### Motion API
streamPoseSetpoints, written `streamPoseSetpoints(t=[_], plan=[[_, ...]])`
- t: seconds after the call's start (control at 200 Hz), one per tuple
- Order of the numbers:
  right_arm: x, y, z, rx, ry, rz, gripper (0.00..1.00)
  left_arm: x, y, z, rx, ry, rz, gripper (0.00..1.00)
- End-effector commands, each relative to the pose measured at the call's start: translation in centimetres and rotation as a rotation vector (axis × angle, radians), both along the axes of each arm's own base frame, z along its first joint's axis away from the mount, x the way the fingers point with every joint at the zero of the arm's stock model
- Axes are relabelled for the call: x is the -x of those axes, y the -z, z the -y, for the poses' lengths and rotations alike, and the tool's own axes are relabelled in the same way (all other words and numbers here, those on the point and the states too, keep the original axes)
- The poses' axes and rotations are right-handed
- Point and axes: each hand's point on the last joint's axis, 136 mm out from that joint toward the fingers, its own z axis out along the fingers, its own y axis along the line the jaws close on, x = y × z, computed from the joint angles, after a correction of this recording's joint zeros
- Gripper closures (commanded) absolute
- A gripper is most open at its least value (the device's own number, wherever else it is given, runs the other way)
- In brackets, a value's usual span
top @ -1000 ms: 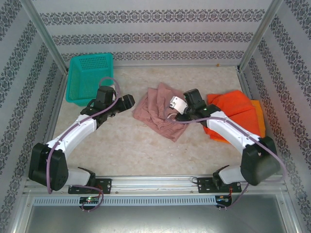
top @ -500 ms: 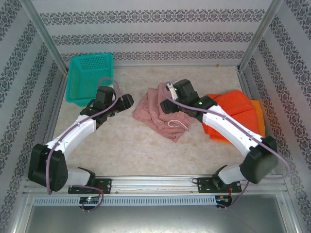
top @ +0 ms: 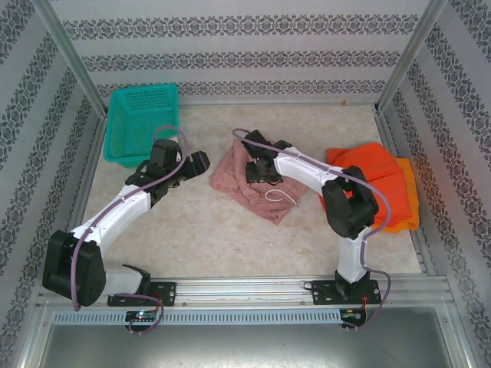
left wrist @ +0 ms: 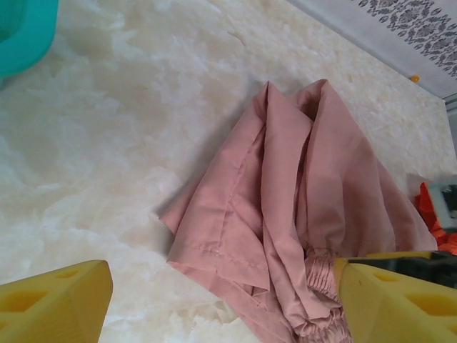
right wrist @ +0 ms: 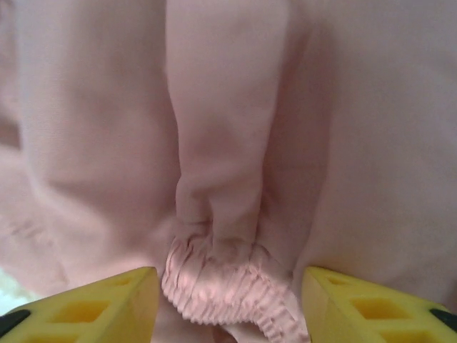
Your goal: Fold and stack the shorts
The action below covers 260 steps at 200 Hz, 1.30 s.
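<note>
- At the surface's (top: 192, 245) centre, from above, pink shorts (top: 238, 180) lie crumpled; right jaws sit on them, left jaws hang at their 9 o'clock; red-orange shorts (top: 368, 172) overlie yellow-orange shorts (top: 408, 207) at 3 o'clock.
- Left wrist: left jaws wide apart, empty; pink shorts (left wrist: 300, 214) toward 1 o'clock.
- Right wrist: right jaws half open astride the waistband of the pink shorts (right wrist: 235, 143); grip cannot be told.

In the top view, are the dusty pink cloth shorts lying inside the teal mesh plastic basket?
No, the dusty pink cloth shorts lie crumpled on the marbled tabletop, apart from the teal mesh plastic basket.
</note>
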Motion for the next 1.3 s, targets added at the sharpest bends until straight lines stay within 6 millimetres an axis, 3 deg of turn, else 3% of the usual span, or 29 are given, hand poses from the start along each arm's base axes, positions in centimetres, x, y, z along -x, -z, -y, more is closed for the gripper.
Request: streamPoseSetpoints(t=[0.0,0.27,0.41,0.52,0.589,0.789,1.044,1.174,1.294], plan=[[0.1,0.9,-0.4,0.034,0.016,-0.025,0.48,-0.1,-1.0,-0.1,0.009,-0.013,0.042,0.16],[0.1,3.7,-0.7,0.069,0.014,-0.076,0.57,0.0,-0.6,-0.3,-0.004,-0.016,0.037,0.16],[0.2,4.9,-0.5,0.097,0.008,-0.098,0.70,0.0,-0.4,-0.3,-0.005,-0.015,0.033,0.15],[0.0,4.6,-0.6,0.097,-0.017,-0.096,0.83,-0.1,-0.4,-0.4,-0.004,-0.017,0.034,0.15],[-0.5,3.3,-0.6,0.095,-0.040,-0.065,0.89,-0.1,-0.5,-0.3,-0.003,-0.016,0.036,0.15],[-4.4,-3.7,-0.6,0.060,-0.115,0.109,1.00,-0.3,-0.9,-0.5,-0.003,-0.022,0.048,0.15],[-13.2,-13.1,-1.3,0.045,-0.210,0.317,1.00,-1.1,-2.0,-0.9,-0.010,-0.043,0.076,0.15],[-16.5,-20.7,-1.5,-0.056,-0.207,0.491,1.00,-1.7,-2.7,-1.2,-0.010,-0.053,0.090,0.15],[-15.8,-29.3,-2.1,-0.220,-0.215,0.673,1.00,-2.2,-3.5,-1.4,-0.011,-0.062,0.108,0.16]])
